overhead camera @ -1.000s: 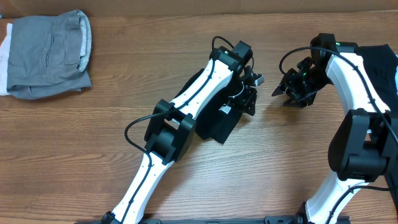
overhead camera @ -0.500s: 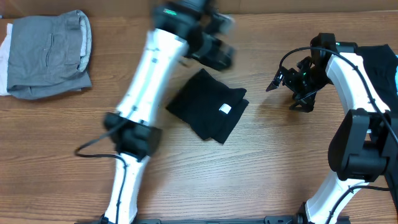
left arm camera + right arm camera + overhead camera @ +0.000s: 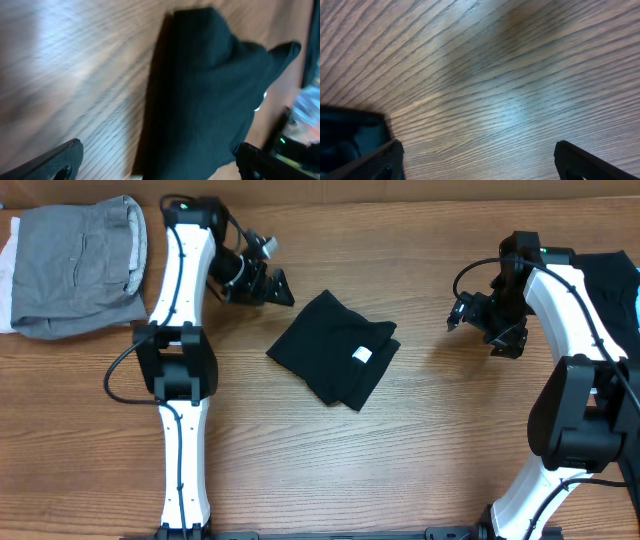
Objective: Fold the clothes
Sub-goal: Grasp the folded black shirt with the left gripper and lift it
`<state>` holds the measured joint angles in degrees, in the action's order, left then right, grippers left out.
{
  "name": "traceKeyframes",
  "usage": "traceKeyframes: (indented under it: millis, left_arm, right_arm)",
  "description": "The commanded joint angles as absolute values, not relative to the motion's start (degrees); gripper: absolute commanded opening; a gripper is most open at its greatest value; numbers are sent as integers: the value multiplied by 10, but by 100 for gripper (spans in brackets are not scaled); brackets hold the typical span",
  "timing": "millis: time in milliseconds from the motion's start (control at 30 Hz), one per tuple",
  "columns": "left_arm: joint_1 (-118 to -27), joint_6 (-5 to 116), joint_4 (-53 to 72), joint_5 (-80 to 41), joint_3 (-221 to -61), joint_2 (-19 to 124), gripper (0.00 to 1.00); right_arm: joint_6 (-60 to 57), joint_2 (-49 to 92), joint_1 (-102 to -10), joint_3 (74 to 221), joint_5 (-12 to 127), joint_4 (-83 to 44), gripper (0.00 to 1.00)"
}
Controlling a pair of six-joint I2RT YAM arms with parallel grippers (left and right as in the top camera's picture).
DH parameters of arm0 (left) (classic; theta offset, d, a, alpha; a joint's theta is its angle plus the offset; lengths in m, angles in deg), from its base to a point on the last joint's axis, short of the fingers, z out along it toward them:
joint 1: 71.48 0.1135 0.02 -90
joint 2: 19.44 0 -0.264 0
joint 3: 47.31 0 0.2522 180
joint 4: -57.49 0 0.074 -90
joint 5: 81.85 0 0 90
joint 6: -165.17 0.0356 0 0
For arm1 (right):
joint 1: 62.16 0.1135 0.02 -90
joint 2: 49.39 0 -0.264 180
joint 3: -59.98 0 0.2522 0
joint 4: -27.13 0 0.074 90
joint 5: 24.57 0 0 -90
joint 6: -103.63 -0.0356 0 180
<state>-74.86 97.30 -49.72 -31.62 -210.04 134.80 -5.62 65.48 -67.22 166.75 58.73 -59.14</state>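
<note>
A folded black garment point(image 3: 330, 362) with a small white label point(image 3: 362, 354) lies flat at the table's middle. In the left wrist view the same black cloth point(image 3: 210, 90) fills the centre and right. My left gripper point(image 3: 265, 280) hangs up and to the left of it, apart from it, open and empty; its fingertips point(image 3: 57, 161) show far apart at the bottom corners. My right gripper point(image 3: 480, 330) is to the garment's right, open over bare wood point(image 3: 495, 90), holding nothing. Another black garment point(image 3: 612, 285) lies at the far right edge.
A stack of folded grey clothes point(image 3: 80, 265) on something white sits at the back left corner, just left of the left arm point(image 3: 180, 290). The right arm point(image 3: 570, 310) arches over the black cloth at the right edge. A dark patch point(image 3: 345, 137) shows at the right wrist view's left.
The left arm has swung off the black garment to the back left, leaving it uncovered and folded. Both grippers have opened wide. The right gripper has shifted slightly right.
</note>
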Motion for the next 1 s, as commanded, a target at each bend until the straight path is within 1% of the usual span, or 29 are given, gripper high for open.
traceKeyframes:
  millis: [0, 233, 500, 567, 600, 633, 667, 700, 733, 800, 833, 867, 900, 933, 967]
  left_arm:
    - [-770, 1044, -518, -385, -2099, 1389, 100]
    - [-796, 1074, -531, -402, -2088, 1407, 100]
    - [-823, 1073, -523, -401, -2080, 1407, 99]
    - [-828, 1066, -513, -401, -2080, 1407, 84]
    - [-830, 1058, -507, -401, -2080, 1407, 69]
    - [-832, 1050, -500, -401, -2080, 1407, 57]
    - [-833, 1040, -493, -401, -2080, 1407, 42]
    - [-834, 1025, -487, -401, -2080, 1407, 29]
    - [-834, 1014, -483, -401, -2080, 1407, 26]
    - [-835, 1002, -477, -398, -2080, 1407, 27]
    - [-835, 1003, -476, -397, -2080, 1407, 24]
    - [-834, 1002, -474, -394, -2080, 1407, 20]
    - [-833, 1002, -473, -393, -2080, 1407, 11]
    - [-831, 1002, -472, -393, -2080, 1407, 6]
    - [-827, 999, -469, -390, -2081, 1407, 4]
  right_arm:
    - [-54, 654, -671, 1680, 609, -589, 100]
    - [-54, 654, -671, 1680, 609, -589, 100]
    - [-54, 654, -671, 1680, 609, -589, 100]
    - [-54, 654, -671, 1680, 609, -589, 100]
    - [-54, 654, -671, 1680, 609, -588, 100]
    - [-54, 654, -671, 1680, 609, -589, 100]
    - [-54, 654, -671, 1680, 609, -588, 100]
    - [-54, 654, -671, 1680, 609, -589, 100]
    - [-54, 654, -671, 1680, 609, -589, 100]
    - [-54, 654, -671, 1680, 609, -589, 100]
    - [-54, 654, -671, 1680, 609, -589, 100]
    - [-54, 654, -671, 1680, 609, -589, 100]
    - [-54, 654, -671, 1680, 609, -589, 100]
    - [-54, 654, -671, 1680, 609, -588, 100]
    - [-54, 654, -671, 1680, 609, -589, 100]
